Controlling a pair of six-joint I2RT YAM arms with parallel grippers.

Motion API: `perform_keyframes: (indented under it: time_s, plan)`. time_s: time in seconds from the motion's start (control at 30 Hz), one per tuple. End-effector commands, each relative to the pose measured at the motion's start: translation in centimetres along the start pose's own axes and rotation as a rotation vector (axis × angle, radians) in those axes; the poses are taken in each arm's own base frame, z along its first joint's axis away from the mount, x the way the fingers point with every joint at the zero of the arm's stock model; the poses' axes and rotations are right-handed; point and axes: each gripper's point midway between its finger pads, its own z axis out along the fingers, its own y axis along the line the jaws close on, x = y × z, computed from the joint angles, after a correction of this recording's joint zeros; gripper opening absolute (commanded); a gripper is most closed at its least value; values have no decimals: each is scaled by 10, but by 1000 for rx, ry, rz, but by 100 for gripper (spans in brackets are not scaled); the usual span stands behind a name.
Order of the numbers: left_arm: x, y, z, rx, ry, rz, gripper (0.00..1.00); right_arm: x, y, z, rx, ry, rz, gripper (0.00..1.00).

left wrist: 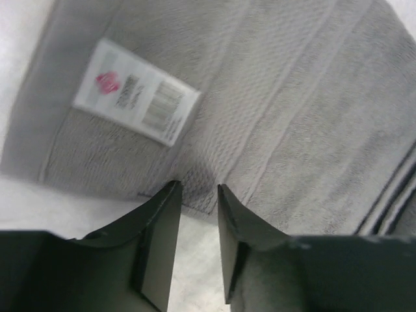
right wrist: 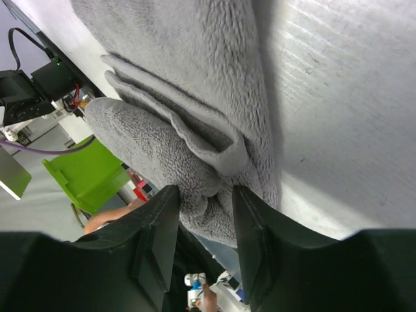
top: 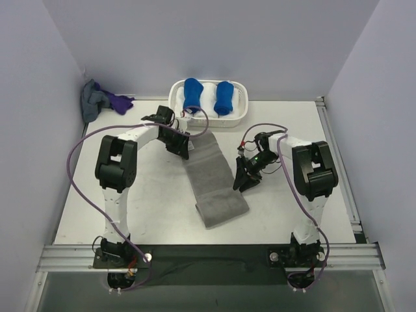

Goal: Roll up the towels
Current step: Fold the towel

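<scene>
The grey towel [top: 213, 179] lies on the table folded into a long strip, running diagonally from near the basket toward the front. My left gripper [top: 182, 147] is at its far left corner. In the left wrist view the towel [left wrist: 292, 97] shows a white label [left wrist: 136, 91], and my left gripper [left wrist: 198, 188] stands narrowly open at the towel's edge with bare table between the fingers. My right gripper [top: 242, 178] is at the strip's right edge. In the right wrist view my right gripper [right wrist: 203, 195] is closing on a bunched fold of the towel [right wrist: 195, 65].
A white basket [top: 177, 91] at the back holds two bright blue towel rolls [top: 193, 94] [top: 223, 97]. A purple cloth [top: 121, 102] and a grey-blue cloth [top: 94, 101] lie in the back left corner. Walls close in on both sides.
</scene>
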Motion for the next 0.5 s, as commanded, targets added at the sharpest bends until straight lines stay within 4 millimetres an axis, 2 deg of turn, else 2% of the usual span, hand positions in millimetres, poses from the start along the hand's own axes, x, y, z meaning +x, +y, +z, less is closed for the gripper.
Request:
perform_keyframes:
  time_s: [0.0,0.07,0.13,0.17,0.23,0.27,0.3,0.37,0.4,0.47]
  plan:
    - [-15,2,18,42,-10,18,38,17,-1,5,-11,48,61,35]
    - [-26,1,24,45,-21,44,37,23,-1,4,1,45,53,24]
    - [-28,4,35,40,-12,60,35,34,-6,6,24,62,53,19]
    - [-42,6,35,31,-36,80,35,37,-7,7,26,66,54,18]
    - [-48,12,42,28,-32,78,35,41,-3,12,21,79,58,17]
    - [-60,12,38,23,-46,84,35,39,-3,15,28,78,44,12]
    - [-62,13,43,32,-40,75,35,39,0,17,36,85,32,8]
    - [-69,6,37,55,-50,84,38,33,1,18,43,83,31,3]
    - [-71,3,32,60,-59,97,41,31,0,18,47,80,35,2]
    - [-73,-8,19,83,-76,122,58,27,0,14,64,65,31,5]
